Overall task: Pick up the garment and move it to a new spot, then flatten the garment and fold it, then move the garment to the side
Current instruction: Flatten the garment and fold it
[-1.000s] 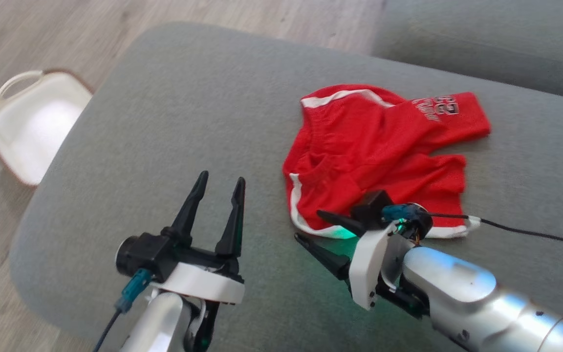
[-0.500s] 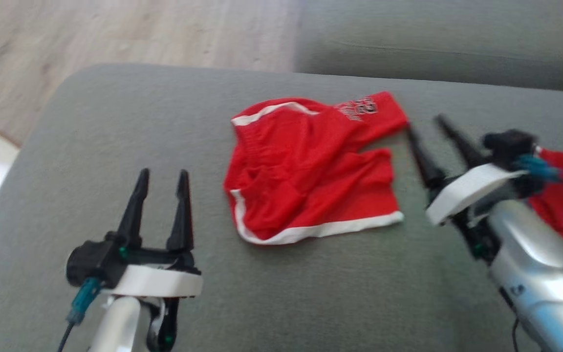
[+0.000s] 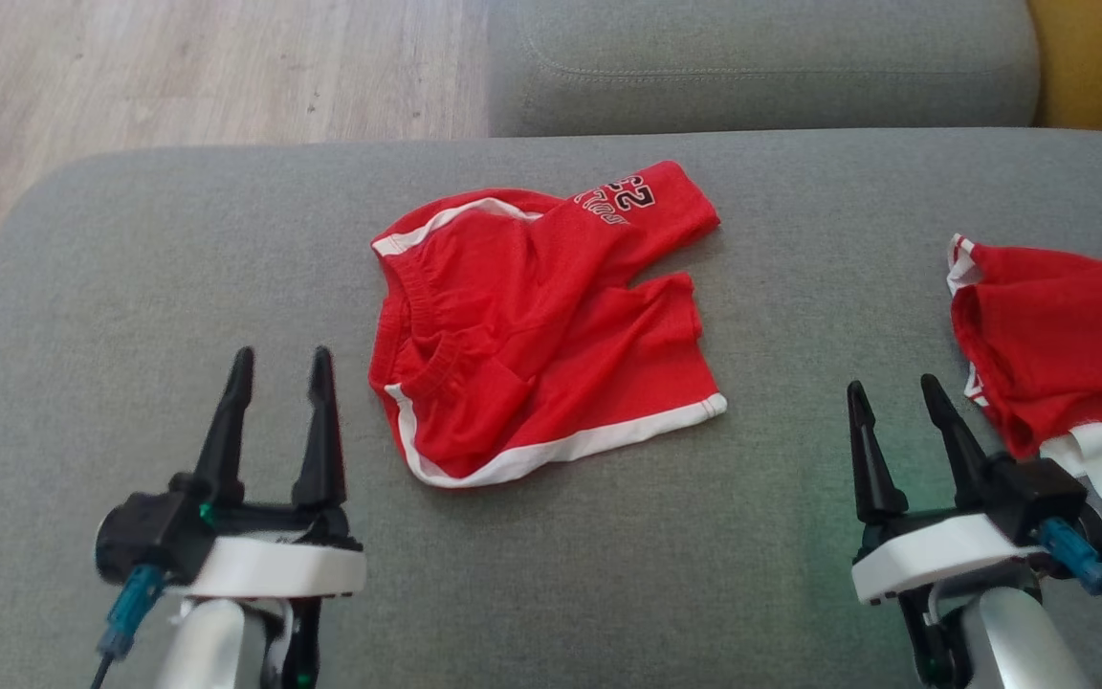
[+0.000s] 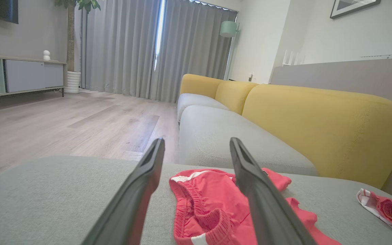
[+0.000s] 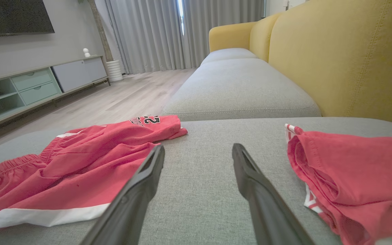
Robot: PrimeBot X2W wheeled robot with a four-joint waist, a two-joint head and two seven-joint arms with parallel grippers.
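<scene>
Red shorts [image 3: 541, 335] lie rumpled near the middle of the grey sofa [image 3: 178, 268] seat. The waistband is bunched at their left, and one leg, with printed numbers, is thrown up and away from the robot. The cloth is creased and doubled over itself, and the white hem runs crooked along the near edge. A second red garment [image 3: 1058, 344] sits well apart at the right edge, folded into a layered bundle.

As I judge it, most of the task is left. The shorts are neither flat nor folded, and have not been set tidily aside. Whether they already lie in their new spot cannot be told from how they lie.

The left gripper [image 3: 282, 354] hovers over bare seat just to the near left of the shorts. Its fingers are spread wide, holding and touching nothing; its wrist view shows the waistband [image 4: 202, 204] just ahead between them. The right gripper [image 3: 892, 385] is released too, fingers apart over bare fabric between the two garments and clear of both.
</scene>
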